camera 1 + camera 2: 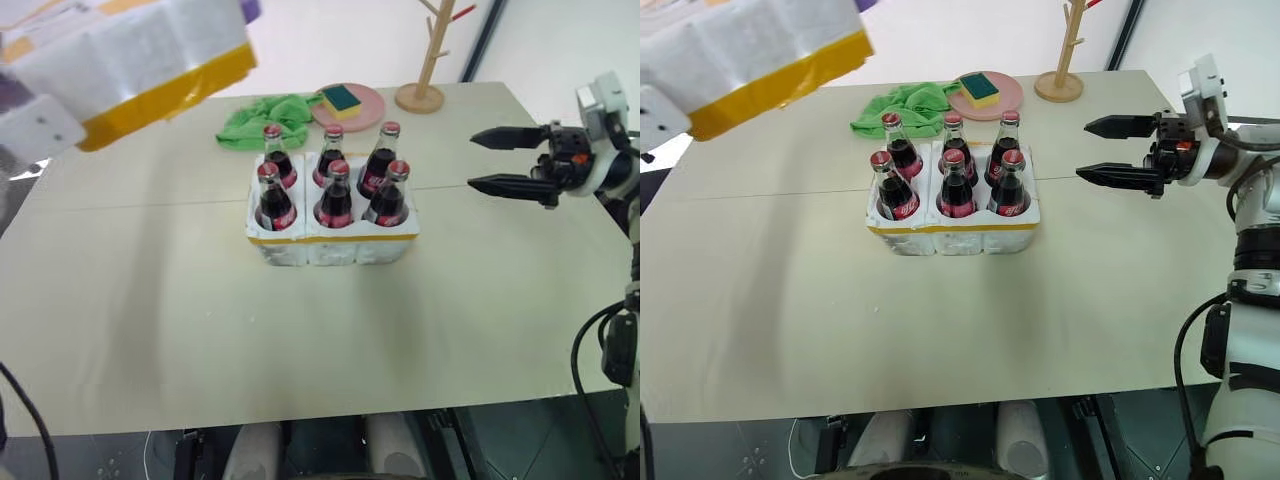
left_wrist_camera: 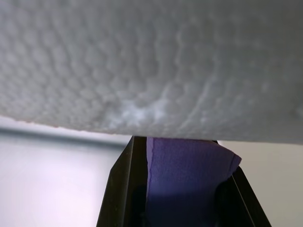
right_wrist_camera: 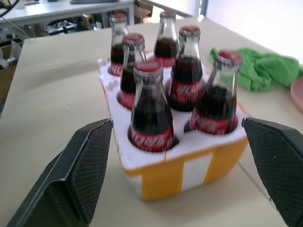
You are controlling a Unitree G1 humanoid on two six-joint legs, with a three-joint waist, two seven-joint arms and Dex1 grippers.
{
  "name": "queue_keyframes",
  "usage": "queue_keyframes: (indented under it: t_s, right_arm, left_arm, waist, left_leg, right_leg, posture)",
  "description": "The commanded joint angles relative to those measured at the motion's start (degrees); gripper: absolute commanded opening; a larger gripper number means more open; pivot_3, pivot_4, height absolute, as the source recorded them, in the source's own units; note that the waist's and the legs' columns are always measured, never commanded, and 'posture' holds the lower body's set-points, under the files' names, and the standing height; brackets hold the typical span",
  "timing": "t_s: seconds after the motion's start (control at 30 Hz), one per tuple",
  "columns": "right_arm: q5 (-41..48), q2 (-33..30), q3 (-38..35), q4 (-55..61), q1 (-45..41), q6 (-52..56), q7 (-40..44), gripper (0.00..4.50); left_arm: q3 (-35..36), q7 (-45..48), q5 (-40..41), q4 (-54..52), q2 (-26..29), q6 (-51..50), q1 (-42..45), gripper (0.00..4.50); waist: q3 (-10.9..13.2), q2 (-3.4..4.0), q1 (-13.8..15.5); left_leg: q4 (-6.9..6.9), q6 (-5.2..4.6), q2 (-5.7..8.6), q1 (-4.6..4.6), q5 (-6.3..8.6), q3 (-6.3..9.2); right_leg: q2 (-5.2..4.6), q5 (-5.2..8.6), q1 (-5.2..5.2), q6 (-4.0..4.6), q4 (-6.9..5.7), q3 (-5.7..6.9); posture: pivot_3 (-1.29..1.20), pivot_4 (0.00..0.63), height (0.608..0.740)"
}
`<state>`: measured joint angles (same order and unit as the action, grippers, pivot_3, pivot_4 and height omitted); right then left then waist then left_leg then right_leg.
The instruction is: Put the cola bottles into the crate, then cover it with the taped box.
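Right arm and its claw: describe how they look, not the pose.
The right claw has two long black tapered fingers with cross-hatched textured inner pads. Behind them sits a black wrist block with small red-orange marks, topped by a light grey camera housing. The arm is white and grey, with black cables looping beside it lower down.

Six upright cola bottles [image 1: 334, 180] in the crate [image 1: 330, 243] mid-table; taped box [image 1: 130, 60] tilted, raised at far left.
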<state>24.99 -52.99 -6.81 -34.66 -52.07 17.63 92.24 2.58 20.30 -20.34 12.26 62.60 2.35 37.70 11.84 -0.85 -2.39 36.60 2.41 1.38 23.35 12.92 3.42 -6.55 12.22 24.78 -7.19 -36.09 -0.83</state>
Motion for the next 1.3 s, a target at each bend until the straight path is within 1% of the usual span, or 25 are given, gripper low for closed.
queue_keyframes:
  t_s: [0.03, 0.13, 0.27, 0.47, 0.63, 0.83, 1.03, 1.13, 1.23, 1.3]
  right_arm:
    - [1.43, -0.7, -1.44, 0.97, 0.82, -0.6, 0.26, 4.5]
    - [1.9, -0.28, -2.39, 3.35, 2.74, 0.54, -0.11, 4.5]
    - [2.62, 0.03, -3.12, 6.27, 5.2, 1.66, -1.68, 4.5]
    - [3.88, 0.59, -4.06, 10.05, 7.91, 3.52, -4.59, 4.5]
    - [3.78, 1.1, -3.95, 9.49, 8.22, 3.04, -5.64, 4.5]
    - [3.42, 1.74, -3.73, 8.13, 7.61, 2.38, -5.78, 4.5]
    - [3.21, 2.06, -3.7, 6.97, 6.91, 2.02, -5.66, 4.5]
    - [3.21, 2.42, -3.64, 6.6, 6.75, 1.88, -5.88, 4.5]
    - [3.32, 2.79, -3.61, 6.75, 6.89, 1.97, -6.08, 4.5]
    - [3.35, 2.94, -3.64, 6.77, 6.93, 2.0, -6.16, 4.5]
  left_arm:
    - [-1.36, 2.97, 1.01, -3.51, -1.49, 2.33, 4.92, 0.46]
    - [-3.64, 4.93, 0.11, -4.26, -3.93, 2.92, 8.08, 0.46]
    - [-4.83, 6.48, -0.4, -5.15, -6.44, 2.78, 10.54, 0.46]
    - [-6.59, 10.64, -0.92, -14.06, -9.47, 1.05, 7.78, 0.46]
    - [-7.54, 12.1, -2.58, -18.69, -11.68, -1.21, 5.21, 0.46]
    - [-8.08, 14.17, -5.62, -22.98, -11.66, -3.48, 2.46, 0.46]
    - [-8.88, 14.21, -11.44, -25.08, -9.42, -0.44, 1.46, 0.46]
    - [-8.71, 13.84, -11.93, -26.73, -10.58, -0.28, -0.89, 0.46]
    - [-8.9, 12.62, -14.14, -27.36, -10.9, 0.41, -3.17, 0.46]
    - [-8.53, 12.14, -15.3, -28.17, -11.76, -1.11, -5.4, 0.46]
  waist:
    - [0.0, 0.0, -0.12]
    - [0.0, 0.0, -0.19]
    - [0.0, 0.0, -0.22]
    - [0.0, 0.0, -0.05]
    - [0.0, 0.0, -0.03]
    - [0.0, 0.0, -0.06]
    - [0.0, 0.0, -0.04]
    - [0.0, 0.0, -0.13]
    - [0.0, 0.0, -0.14]
    - [0.0, 0.0, -0.11]
  left_leg:
    - [0.02, 0.0, 0.0, 0.0, 0.0, 0.0]
    - [0.12, -0.01, 0.0, 0.01, 0.0, 0.0]
    - [0.16, -0.02, -0.01, 0.02, 0.01, 0.0]
    - [0.36, -0.07, 0.0, 0.08, 0.04, 0.02]
    - [0.47, -0.08, 0.0, 0.07, 0.04, 0.03]
    - [0.47, -0.08, -0.01, 0.04, 0.04, 0.04]
    - [0.47, -0.08, -0.01, 0.04, 0.04, 0.04]
    - [0.47, -0.08, -0.01, 0.04, 0.04, 0.04]
    - [0.46, -0.09, -0.02, 0.03, 0.05, 0.04]
    - [0.47, -0.09, -0.02, 0.03, 0.05, 0.04]
  right_leg:
    - [0.0, 0.0, 0.0, 0.0, 0.0, 0.0]
    - [0.01, -0.01, -0.02, -0.01, -0.02, -0.01]
    - [0.02, 0.0, -0.02, -0.02, -0.04, -0.02]
    - [0.03, -0.03, -0.07, -0.07, -0.04, -0.03]
    - [0.04, -0.04, -0.16, -0.09, -0.02, -0.04]
    - [0.07, -0.04, -0.16, -0.09, -0.03, -0.06]
    - [0.07, -0.04, -0.18, -0.09, -0.01, -0.07]
    - [0.07, -0.04, -0.18, -0.09, -0.01, -0.08]
    - [0.08, -0.04, -0.18, -0.09, -0.02, -0.08]
    - [0.08, -0.04, -0.18, -0.09, -0.02, -0.08]
  posture:
    - [0.0, 0.15, 0.74]
    - [0.0, 0.15, 0.74]
    - [0.0, 0.15, 0.74]
    - [0.0, 0.15, 0.74]
    - [0.0, 0.15, 0.74]
    - [0.0, 0.15, 0.74]
    - [0.0, 0.15, 0.74]
    - [0.0, 0.15, 0.74]
    - [0.0, 0.15, 0.74]
    - [0.0, 0.15, 0.74]
